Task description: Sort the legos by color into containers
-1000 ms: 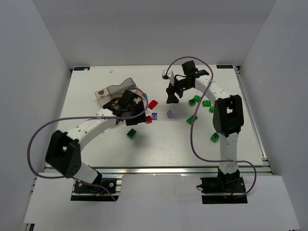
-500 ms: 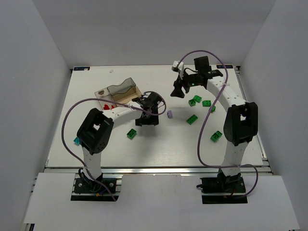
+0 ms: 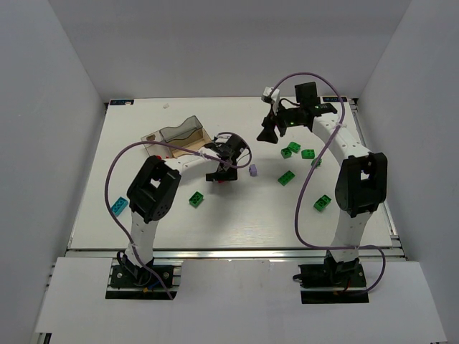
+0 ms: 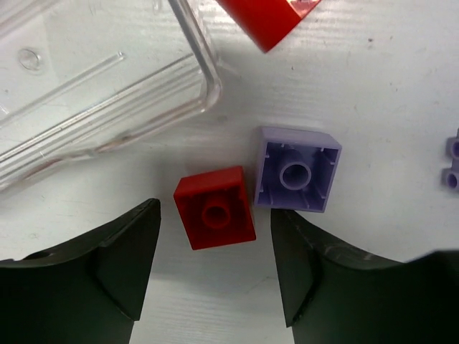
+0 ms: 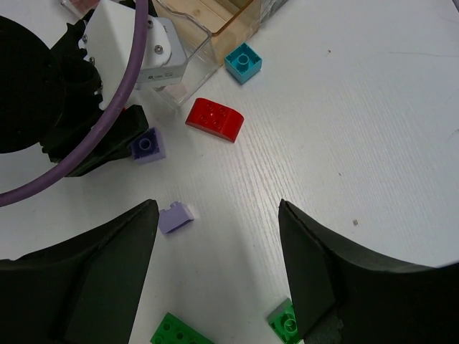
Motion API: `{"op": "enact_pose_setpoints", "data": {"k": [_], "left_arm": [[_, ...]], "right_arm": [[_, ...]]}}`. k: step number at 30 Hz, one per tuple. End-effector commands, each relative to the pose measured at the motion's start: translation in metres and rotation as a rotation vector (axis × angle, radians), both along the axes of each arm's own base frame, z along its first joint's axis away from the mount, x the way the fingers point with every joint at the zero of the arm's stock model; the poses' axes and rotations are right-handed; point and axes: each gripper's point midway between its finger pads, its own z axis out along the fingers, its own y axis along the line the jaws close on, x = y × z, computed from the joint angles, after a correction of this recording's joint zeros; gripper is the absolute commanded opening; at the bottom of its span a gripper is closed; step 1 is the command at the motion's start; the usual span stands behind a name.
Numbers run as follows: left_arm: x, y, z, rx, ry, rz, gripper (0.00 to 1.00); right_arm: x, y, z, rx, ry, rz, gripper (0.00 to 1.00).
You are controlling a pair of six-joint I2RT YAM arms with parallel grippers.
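Observation:
My left gripper (image 4: 215, 215) is open, low over the table, with a small red lego (image 4: 215, 216) lying upside down between its fingertips, touching neither. A pale purple lego (image 4: 296, 170) lies beside the red one, and a larger red lego (image 4: 269, 18) lies beyond. The clear box with the containers (image 4: 100, 79) sits just left of them. In the top view the left gripper (image 3: 226, 163) is right of the box (image 3: 176, 135). My right gripper (image 3: 271, 133) hovers open and empty at the back. Below the right gripper (image 5: 216, 208) lies a small purple lego (image 5: 176, 217).
Green legos (image 3: 294, 149) cluster right of centre, with others (image 3: 322, 203) (image 3: 195, 198) at mid-table (image 3: 286, 178), near the right arm and front of the box. A cyan lego (image 3: 119, 206) lies far left and another cyan lego (image 5: 243, 63) by the box.
My left gripper has come down over the small red and purple legos. My right gripper has drawn back and to the right.

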Motion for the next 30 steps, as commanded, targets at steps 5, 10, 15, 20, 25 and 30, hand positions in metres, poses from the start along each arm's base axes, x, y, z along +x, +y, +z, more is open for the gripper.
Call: {"op": "enact_pose_setpoints", "data": {"k": [5, 10, 15, 20, 25, 30], "left_arm": [[0.017, 0.001, 0.007, 0.028, -0.068, 0.028, 0.59], [0.014, -0.003, 0.016, -0.017, -0.076, 0.016, 0.27], [0.003, -0.024, 0.057, -0.173, -0.116, -0.052, 0.04], [-0.008, -0.022, 0.118, -0.350, -0.209, -0.084, 0.00], [-0.001, 0.049, 0.162, -0.262, -0.330, 0.095, 0.00], [0.003, 0.133, 0.148, -0.117, -0.318, 0.303, 0.00]], "right_arm": [[-0.005, -0.002, 0.021, 0.047, -0.009, 0.007, 0.73], [-0.008, -0.004, 0.016, 0.037, -0.004, 0.016, 0.73], [-0.014, -0.004, 0.008, 0.016, -0.004, 0.050, 0.72], [-0.031, -0.001, -0.012, -0.019, -0.032, 0.164, 0.69], [-0.041, 0.006, -0.028, -0.018, -0.105, 0.281, 0.73], [-0.034, 0.020, -0.028, -0.005, -0.108, 0.323, 0.75]]}}
